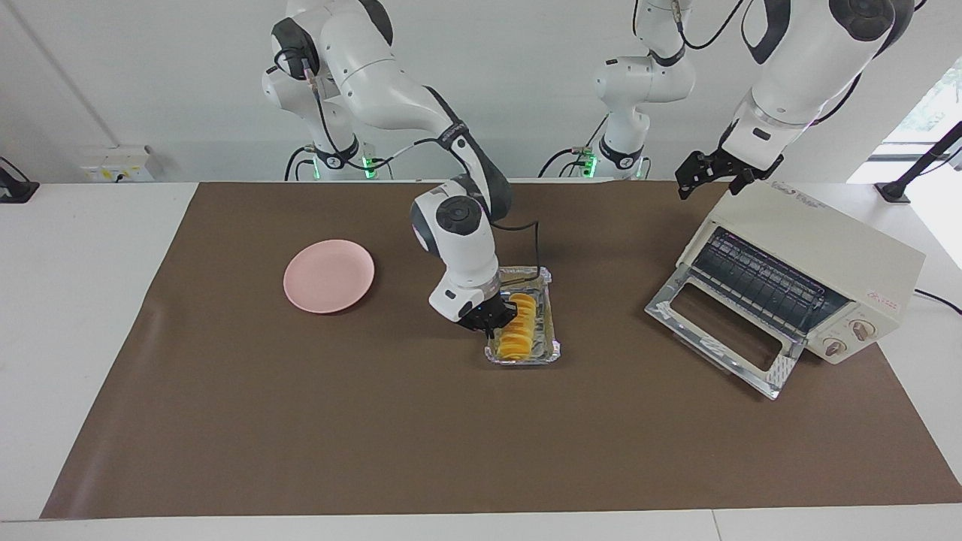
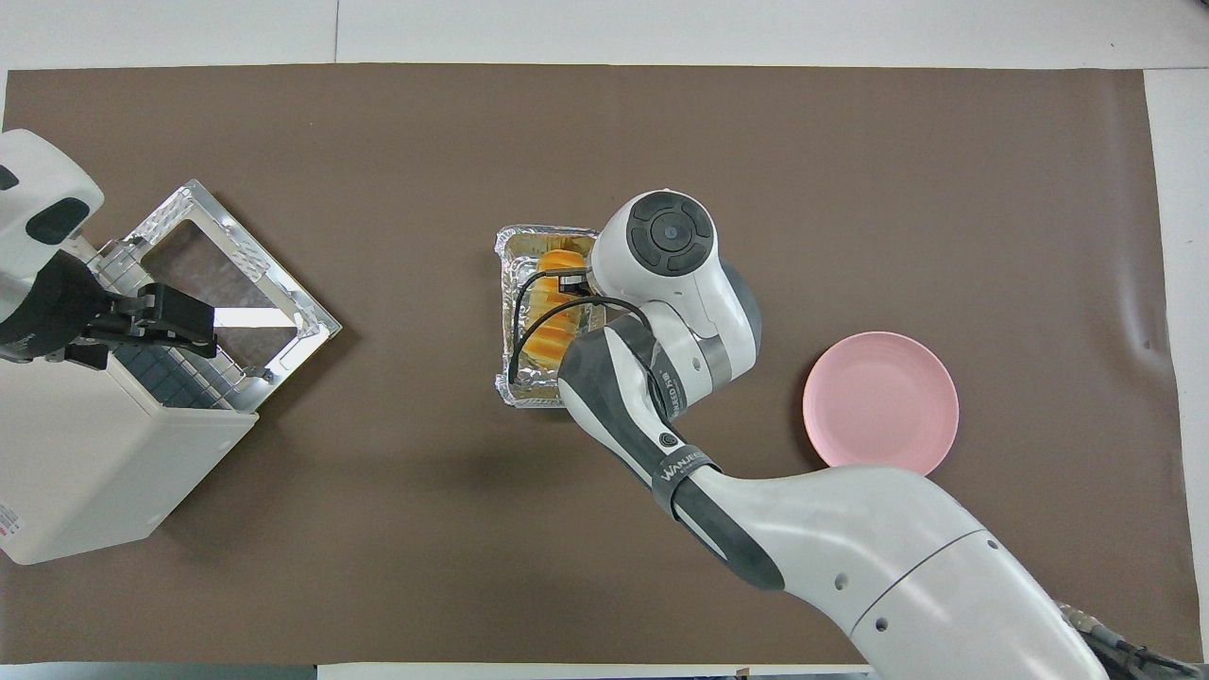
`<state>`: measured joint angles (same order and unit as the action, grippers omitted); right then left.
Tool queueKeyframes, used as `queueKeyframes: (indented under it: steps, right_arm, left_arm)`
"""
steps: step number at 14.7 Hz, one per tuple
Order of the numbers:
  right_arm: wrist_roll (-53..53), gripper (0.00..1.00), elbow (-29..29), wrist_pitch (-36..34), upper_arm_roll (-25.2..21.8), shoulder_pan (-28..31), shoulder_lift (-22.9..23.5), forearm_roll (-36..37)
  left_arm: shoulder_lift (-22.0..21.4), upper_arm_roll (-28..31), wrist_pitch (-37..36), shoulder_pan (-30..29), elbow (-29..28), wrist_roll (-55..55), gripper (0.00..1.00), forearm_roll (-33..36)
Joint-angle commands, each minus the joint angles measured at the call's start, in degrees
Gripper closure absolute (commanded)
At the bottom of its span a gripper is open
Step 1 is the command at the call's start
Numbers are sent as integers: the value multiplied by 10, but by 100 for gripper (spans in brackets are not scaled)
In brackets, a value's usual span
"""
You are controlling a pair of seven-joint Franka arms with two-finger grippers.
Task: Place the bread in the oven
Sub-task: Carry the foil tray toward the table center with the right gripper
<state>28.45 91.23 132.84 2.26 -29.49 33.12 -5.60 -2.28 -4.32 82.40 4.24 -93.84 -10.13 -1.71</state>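
Right pincer [image 1: 494, 324] seemingly grips rim of tray [image 1: 552, 347].

The right arm's wrist hides part of the bread [image 2: 557, 326] in overhead view.

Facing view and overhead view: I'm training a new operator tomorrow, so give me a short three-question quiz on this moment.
1. True or false: the oven door is open.
2. Where does the bread lie? A) on the pink plate B) in the foil tray C) on the oven rack
3. Which gripper is down at the bread?

Key: 1. True, the door hangs down. 2. B. 3. The right gripper, low at the bread in the tray; the left gripper waits open over the oven.
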Motion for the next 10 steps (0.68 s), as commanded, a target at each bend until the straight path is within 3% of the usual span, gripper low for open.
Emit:
queueKeyframes:
  steps: [1, 6, 10]
  right_arm:
    - [-4, 0, 20, -8, -2, 5, -21, -9]
    - [42, 0, -72, -137, -6, 50, -19, -15]
    - [20, 0, -76, -166, -5, 119, -43, -13]
  left_arm:
    - [-10, -5, -6, -5, -6, 0, 0, 8]
    - [-10, -5, -6, -5, -6, 1, 0, 8]
    - [-20, -14, 1, 8, -7, -2, 0, 7]
